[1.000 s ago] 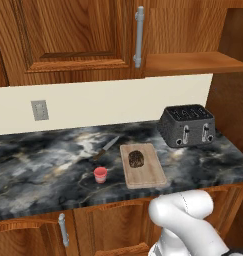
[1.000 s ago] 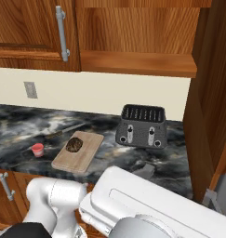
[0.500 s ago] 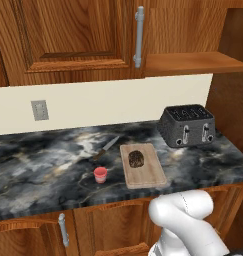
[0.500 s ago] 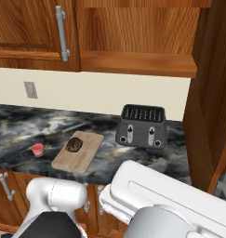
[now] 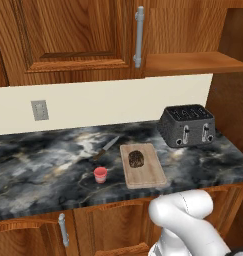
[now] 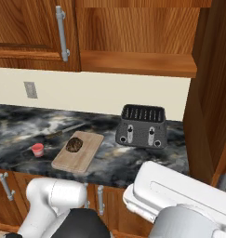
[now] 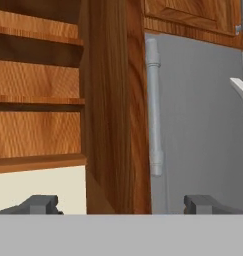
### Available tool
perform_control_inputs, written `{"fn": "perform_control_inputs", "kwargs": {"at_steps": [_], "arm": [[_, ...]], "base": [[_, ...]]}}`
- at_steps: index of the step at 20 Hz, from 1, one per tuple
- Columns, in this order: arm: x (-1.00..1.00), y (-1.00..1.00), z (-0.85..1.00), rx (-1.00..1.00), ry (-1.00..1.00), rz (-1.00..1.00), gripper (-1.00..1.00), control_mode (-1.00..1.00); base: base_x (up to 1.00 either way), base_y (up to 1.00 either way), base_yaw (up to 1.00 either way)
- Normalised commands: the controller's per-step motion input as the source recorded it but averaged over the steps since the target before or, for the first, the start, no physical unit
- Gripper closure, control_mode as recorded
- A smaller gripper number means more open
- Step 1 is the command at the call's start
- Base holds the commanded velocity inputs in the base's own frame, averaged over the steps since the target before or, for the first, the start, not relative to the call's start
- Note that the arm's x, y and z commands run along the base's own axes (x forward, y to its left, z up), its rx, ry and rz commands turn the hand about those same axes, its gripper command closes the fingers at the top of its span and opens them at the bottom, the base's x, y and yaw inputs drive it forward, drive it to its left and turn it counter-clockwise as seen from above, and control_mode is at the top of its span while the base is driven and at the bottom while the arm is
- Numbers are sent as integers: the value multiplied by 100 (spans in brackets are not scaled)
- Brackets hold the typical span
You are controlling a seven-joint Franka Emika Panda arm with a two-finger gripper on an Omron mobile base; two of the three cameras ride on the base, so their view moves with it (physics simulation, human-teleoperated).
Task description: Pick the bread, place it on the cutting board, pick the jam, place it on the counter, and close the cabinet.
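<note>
The bread (image 5: 136, 158) (image 6: 74, 144) lies on the cutting board (image 5: 145, 175) (image 6: 72, 160). To its left the jam (image 5: 100, 174) (image 6: 37, 149) stands on the counter (image 5: 38, 170) (image 6: 12, 132). The cabinet (image 5: 68, 35) (image 6: 21, 28) has its left door shut, and its right half shows a bare shelf (image 5: 193, 62) (image 6: 137, 62). In the hand view my gripper (image 7: 123, 205) is open and holds nothing. It faces a tall wooden side panel; a grey appliance front with a grey bar handle (image 7: 153, 105) is just to the right; inner shelves (image 7: 35, 102) show at left.
A dark toaster (image 5: 188, 125) (image 6: 142, 125) stands on the counter right of the board. A knife (image 5: 105, 148) lies behind the jam. A wall outlet (image 5: 39, 110) sits at left. A tall wooden panel (image 6: 212, 83) bounds the right side.
In the right base view my arm's white upper link has swung to the right. The bread, the jam and the board have not moved.
</note>
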Motion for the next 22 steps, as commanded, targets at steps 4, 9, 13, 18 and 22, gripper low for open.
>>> {"fn": "perform_control_inputs", "kwargs": {"at_steps": [4,9,13,18,22], "arm": [[8,-23,-6,0,0,5,-100,-100],[17,-16,-9,0,0,7,-100,-100],[19,-15,-8,0,0,8,-100,-100],[13,-13,-6,0,-1,8,-100,-100],[16,-6,-1,0,-5,8,-100,-100]], "base": [[0,0,0],[0,0,0],[0,0,0],[0,0,0],[0,0,0]]}}
